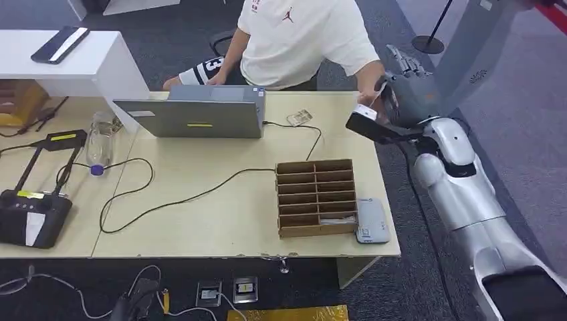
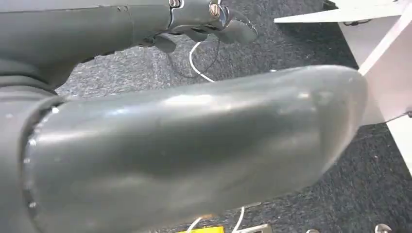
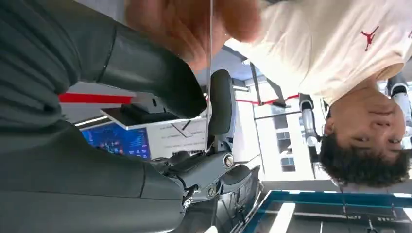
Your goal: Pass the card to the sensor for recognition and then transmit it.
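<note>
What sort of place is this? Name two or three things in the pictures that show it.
Probably an office or a robot test room: a desk bearing a laptop and a slotted card box, grey carpet, and a person seated opposite.

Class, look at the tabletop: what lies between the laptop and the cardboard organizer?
In the head view, a black cable crosses the table between the laptop and the cardboard organizer; nothing else lies there.

Laptop [image 1: 200, 114] at table's [image 1: 220, 221] back; slotted box [image 1: 315, 197] right, sensor [image 1: 372, 221] beside it
</note>
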You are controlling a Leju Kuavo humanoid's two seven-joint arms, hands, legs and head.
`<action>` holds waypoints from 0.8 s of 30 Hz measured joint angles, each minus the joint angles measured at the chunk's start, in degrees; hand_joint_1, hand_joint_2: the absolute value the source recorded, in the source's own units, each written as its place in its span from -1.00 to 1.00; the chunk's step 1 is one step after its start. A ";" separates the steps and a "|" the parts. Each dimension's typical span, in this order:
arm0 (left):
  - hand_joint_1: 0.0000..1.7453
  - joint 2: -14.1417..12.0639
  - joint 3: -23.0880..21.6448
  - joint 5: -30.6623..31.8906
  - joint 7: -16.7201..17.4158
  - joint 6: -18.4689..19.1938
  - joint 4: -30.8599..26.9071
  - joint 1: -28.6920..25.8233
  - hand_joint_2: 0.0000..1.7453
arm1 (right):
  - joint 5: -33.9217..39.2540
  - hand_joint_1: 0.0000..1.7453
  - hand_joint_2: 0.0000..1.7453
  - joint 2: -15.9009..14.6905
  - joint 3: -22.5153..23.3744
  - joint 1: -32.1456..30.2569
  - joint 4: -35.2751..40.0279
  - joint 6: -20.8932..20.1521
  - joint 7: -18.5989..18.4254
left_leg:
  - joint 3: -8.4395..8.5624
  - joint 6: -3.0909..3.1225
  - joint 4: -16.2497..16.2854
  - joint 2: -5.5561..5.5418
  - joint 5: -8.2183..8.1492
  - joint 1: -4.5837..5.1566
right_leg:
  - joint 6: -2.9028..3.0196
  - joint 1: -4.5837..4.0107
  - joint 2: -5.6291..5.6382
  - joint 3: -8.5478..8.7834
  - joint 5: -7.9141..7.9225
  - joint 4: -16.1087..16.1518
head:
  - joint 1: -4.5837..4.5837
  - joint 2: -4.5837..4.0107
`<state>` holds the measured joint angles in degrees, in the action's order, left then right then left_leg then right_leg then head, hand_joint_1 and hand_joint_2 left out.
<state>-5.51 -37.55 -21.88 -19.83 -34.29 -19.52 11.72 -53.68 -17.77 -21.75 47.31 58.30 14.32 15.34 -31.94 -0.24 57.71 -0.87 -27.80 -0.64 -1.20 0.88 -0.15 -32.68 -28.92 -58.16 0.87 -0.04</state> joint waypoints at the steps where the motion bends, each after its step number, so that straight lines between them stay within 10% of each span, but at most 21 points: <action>1: -1.00 0.02 -0.04 0.20 0.09 0.02 0.00 0.13 -1.00 | -0.11 1.00 1.00 0.38 -0.11 0.86 -1.50 0.09 0.27 | -0.01 0.00 0.00 -0.02 0.00 0.00 | 0.00 0.00 -0.03 0.00 0.00 0.00 | 0.04 0.00; 9: -1.00 0.00 -0.79 0.09 0.50 0.31 0.00 0.65 -1.00 | 0.00 0.96 1.00 4.59 -1.90 5.65 -13.98 1.99 1.60 | -0.02 -0.01 0.00 -0.03 0.01 -0.01 | 0.00 -0.01 -0.04 -0.01 0.00 0.00 | 0.00 0.00; 10: -1.00 0.00 -0.90 0.07 0.50 0.31 0.00 0.64 -1.00 | 0.00 0.74 1.00 5.03 -2.14 5.96 -15.16 2.10 1.62 | -0.02 -0.01 0.00 -0.02 0.01 -0.01 | 0.00 -0.01 -0.03 -0.02 0.00 0.00 | 0.02 0.00; 11: -1.00 0.00 -0.92 0.04 0.50 0.28 0.00 0.65 -1.00 | 0.00 -0.48 1.00 5.40 -2.43 6.32 -16.32 2.19 1.62 | -0.01 -0.01 0.00 -0.01 0.01 -0.01 | 0.00 -0.01 -0.02 -0.02 0.00 0.00 | 0.00 0.00; 12: -1.00 0.00 -0.94 0.04 0.50 0.28 0.00 0.65 -1.00 | 0.02 -1.00 1.00 5.62 -2.56 6.64 -17.19 2.21 1.62 | -0.01 -0.01 0.00 -0.01 0.01 -0.01 | 0.00 -0.01 -0.02 -0.01 0.00 0.00 | 0.00 0.00; 24: -1.00 0.00 -1.07 -1.20 0.48 0.00 0.07 0.09 -1.00 | 2.45 -1.00 1.00 7.32 -4.04 7.31 -24.05 6.78 1.82 | -0.01 -0.01 0.01 -0.01 0.01 -0.01 | 0.00 -0.01 -0.02 -0.04 0.00 0.01 | 0.02 0.00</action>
<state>-5.51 -38.62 -23.08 -19.34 -34.29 -19.45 11.81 -51.23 -10.45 -25.79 54.62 34.25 21.10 17.16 -31.95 -0.25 57.72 -0.89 -27.79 -0.65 -1.20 0.88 -0.17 -32.72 -28.92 -58.16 0.90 -0.04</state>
